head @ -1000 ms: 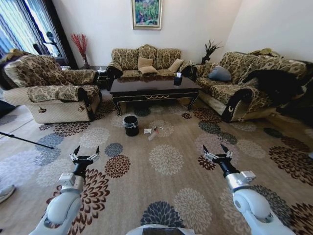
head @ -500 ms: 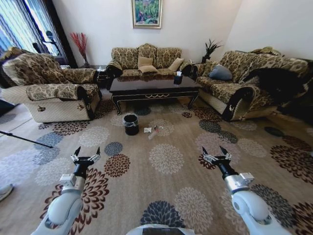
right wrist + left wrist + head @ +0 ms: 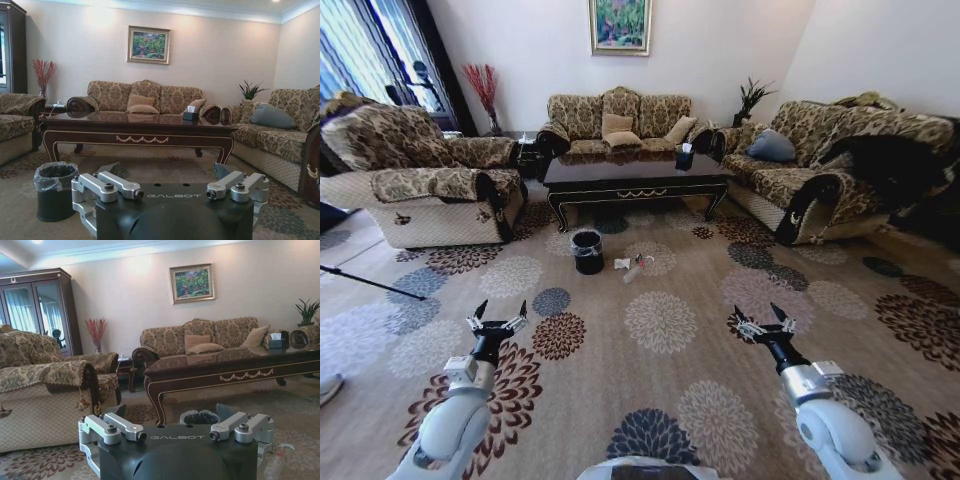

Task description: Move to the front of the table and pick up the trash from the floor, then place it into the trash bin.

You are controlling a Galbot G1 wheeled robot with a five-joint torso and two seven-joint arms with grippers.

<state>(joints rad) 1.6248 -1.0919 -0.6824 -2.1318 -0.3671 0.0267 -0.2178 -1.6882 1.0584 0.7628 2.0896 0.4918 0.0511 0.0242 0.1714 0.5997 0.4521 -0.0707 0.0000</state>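
The dark glossy table (image 3: 635,178) stands ahead across the flower-patterned floor (image 3: 660,325). In front of it sits the small black trash bin (image 3: 587,252) with a clear liner. Just right of the bin lies the trash (image 3: 631,267): crumpled white paper and a slim clear bottle. My left gripper (image 3: 500,315) and right gripper (image 3: 758,318) hover open and empty over the carpet, well short of the trash. The left wrist view shows the table (image 3: 230,367), the trash bin (image 3: 199,417) and the bottle (image 3: 278,462). In the right wrist view are the trash bin (image 3: 55,190) and the table (image 3: 140,125).
A patterned armchair (image 3: 430,190) flanks the table on the left, one sofa (image 3: 820,170) on the right, another sofa (image 3: 620,125) behind. A dark tissue box (image 3: 684,158) sits on the table. A thin black rod (image 3: 370,283) crosses the floor at the left.
The whole head view has barely shifted, with the sofas staying in place. Both arms keep the same pose and both grippers stay open.
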